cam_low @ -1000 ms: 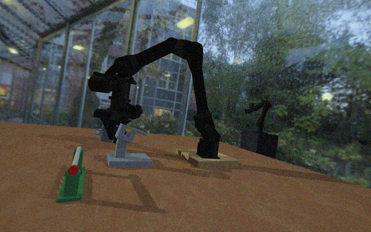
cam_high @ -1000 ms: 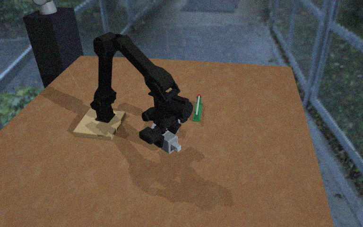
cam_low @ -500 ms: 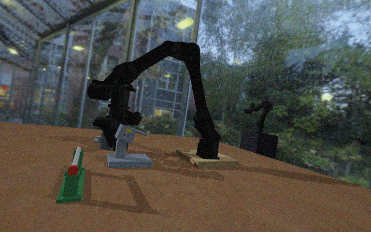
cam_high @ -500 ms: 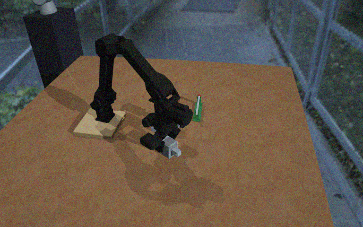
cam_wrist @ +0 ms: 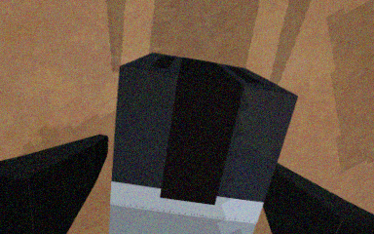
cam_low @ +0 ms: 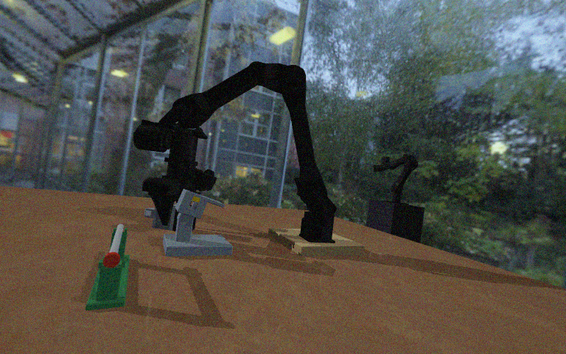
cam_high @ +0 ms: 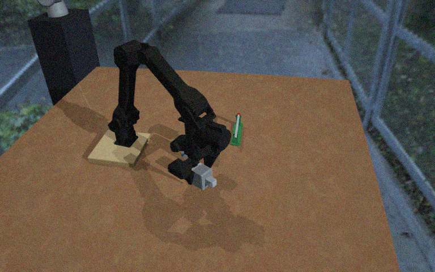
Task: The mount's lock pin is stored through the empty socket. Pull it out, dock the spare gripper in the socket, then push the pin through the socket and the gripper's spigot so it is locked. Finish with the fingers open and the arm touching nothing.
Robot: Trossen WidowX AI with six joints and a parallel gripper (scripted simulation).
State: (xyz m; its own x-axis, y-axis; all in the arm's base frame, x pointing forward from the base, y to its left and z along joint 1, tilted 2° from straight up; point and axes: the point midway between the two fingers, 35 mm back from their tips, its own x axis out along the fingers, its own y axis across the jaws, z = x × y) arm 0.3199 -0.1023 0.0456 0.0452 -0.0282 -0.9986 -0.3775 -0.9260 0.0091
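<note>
Exterior view, left to right: pin (cam_high: 237, 126) (cam_low: 117, 242) lies on the green rack (cam_high: 236, 141) (cam_low: 108, 297), left of the tool (cam_high: 200, 170) (cam_low: 178, 225) (cam_wrist: 192, 153) and apart from it, so pull-out looks done. Spare (cam_high: 199, 179) (cam_low: 161, 221) (cam_wrist: 202, 127) is by the tool's tips, between its fingers in the wrist view; tool closed, gripping it. Mount (cam_low: 198, 245) in front of the tool, socket (cam_low: 182, 204) without spare or pin. Left: dock spare, push pin through, back off open. Probably about a third done.
</note>
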